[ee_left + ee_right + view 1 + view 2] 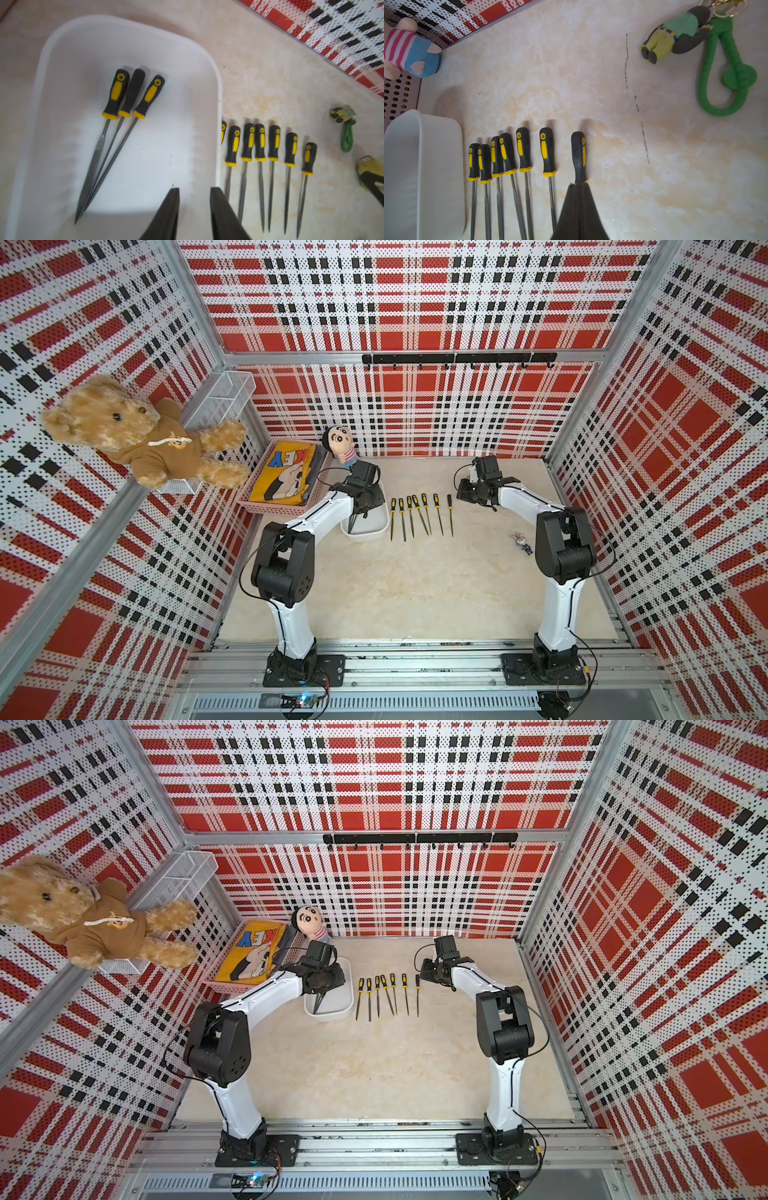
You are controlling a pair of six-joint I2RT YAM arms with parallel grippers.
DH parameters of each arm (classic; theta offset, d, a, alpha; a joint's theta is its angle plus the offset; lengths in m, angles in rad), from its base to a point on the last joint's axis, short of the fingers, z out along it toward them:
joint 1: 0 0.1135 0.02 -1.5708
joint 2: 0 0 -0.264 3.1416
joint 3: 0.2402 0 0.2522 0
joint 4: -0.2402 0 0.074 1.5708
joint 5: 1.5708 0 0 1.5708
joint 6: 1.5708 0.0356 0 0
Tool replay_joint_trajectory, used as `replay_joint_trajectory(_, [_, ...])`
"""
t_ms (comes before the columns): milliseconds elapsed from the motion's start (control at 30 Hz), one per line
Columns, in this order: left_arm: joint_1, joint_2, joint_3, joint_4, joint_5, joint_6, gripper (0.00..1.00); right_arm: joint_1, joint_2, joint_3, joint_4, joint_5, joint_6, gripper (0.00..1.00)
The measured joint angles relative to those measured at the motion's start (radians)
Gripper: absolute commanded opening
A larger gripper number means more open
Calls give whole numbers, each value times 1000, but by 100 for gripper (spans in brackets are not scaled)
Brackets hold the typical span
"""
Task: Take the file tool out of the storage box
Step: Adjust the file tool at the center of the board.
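Three files [133,91] lie flat on the floor of the storage box [217,108], handles bunched side by side, grey steel blades tapering together to fine points. Each handle is black and rubbery-looking, with a yellow inlay and a yellow collar. The middle one is turned so that mostly black shows. The box is a shallow tub of smooth white plastic with rounded corners, standing on the cream, marble-patterned tabletop [415,593].

The left fingers [176,195], black and wedge-shaped, hover above the box a little apart, with nothing between them.

Just beside the box, at its 3 o'clock in both top views, seven more files [424,499] of the same make lie in a row on the tabletop, handles toward 12 o'clock. The right fingers [578,193] are pressed tight together over the collar of the file at the row's 3 o'clock end; whether they touch it I cannot tell.

At 4 o'clock from the row lies a keychain [675,35]: a small figure in a green top and yellow trousers on a braided green loop.

At the box's 10 o'clock sits a pink perforated basket [270,508] holding yellow cloth [286,477] lettered "KEY", upside down to the camera. A doll [338,443] in a striped shirt is at the box's 12 o'clock.
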Motion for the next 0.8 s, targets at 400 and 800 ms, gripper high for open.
replay_joint_trajectory(400, [4, -50, -31, 21, -1, -3, 33, 0, 66, 19, 2, -4, -5, 0])
replay_joint_trajectory(800, [4, -50, -68, 22, -1, -3, 34, 11, 154, 91, 5, -11, -16, 0])
